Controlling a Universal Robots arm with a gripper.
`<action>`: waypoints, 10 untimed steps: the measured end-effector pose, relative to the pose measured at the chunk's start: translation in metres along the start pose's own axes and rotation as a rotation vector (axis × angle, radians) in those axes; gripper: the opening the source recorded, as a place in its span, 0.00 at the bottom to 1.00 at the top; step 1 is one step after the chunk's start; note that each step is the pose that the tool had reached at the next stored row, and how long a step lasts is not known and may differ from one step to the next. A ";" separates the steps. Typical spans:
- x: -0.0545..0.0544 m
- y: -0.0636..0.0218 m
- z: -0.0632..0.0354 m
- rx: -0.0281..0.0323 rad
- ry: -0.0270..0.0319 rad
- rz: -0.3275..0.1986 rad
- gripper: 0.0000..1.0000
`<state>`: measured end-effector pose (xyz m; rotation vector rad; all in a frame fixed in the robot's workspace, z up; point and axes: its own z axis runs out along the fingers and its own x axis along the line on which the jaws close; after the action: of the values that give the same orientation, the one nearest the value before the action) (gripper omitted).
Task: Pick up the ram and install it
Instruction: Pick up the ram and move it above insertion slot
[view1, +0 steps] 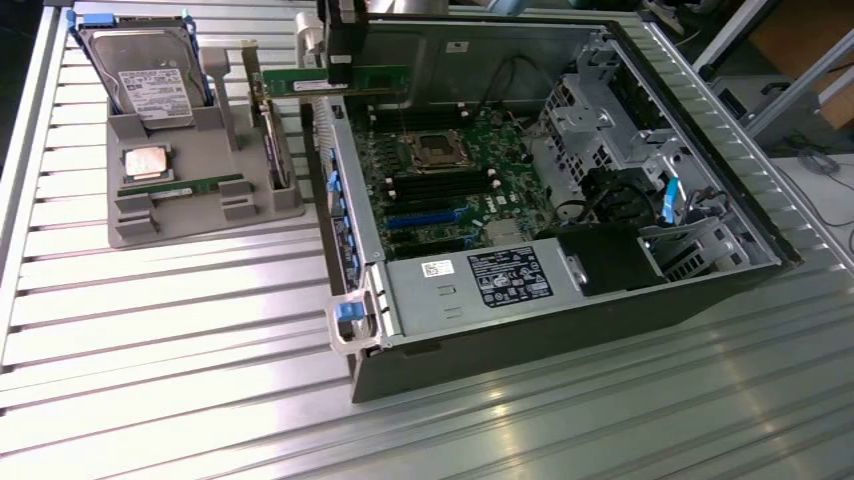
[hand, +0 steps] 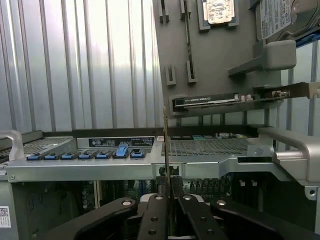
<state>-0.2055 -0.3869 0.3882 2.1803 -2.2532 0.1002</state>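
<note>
One ram (view1: 380, 80) clamped in pincer (hand: 168, 192) by case (view1: 507, 352).

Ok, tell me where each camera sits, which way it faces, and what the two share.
Exterior view: off the arm and high up, looking down on the computer case and parts holder; the gripper comes in at the top, holding the ram.
Wrist view: on the wrist, looking along its black fingers and the edge-on ram towards the case rim and holder.
Shared: gripper, ram, case, holder, hard drive.
</note>
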 end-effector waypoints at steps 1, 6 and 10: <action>0.000 -0.0014 0.0000 0.0000 0.0000 0.000 0.13; 0.000 -0.0095 0.0004 0.0000 0.0000 0.000 0.13; -0.001 -0.0168 0.0007 0.0000 0.0000 0.000 0.13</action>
<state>-0.1887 -0.3869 0.3882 2.1804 -2.2532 0.1002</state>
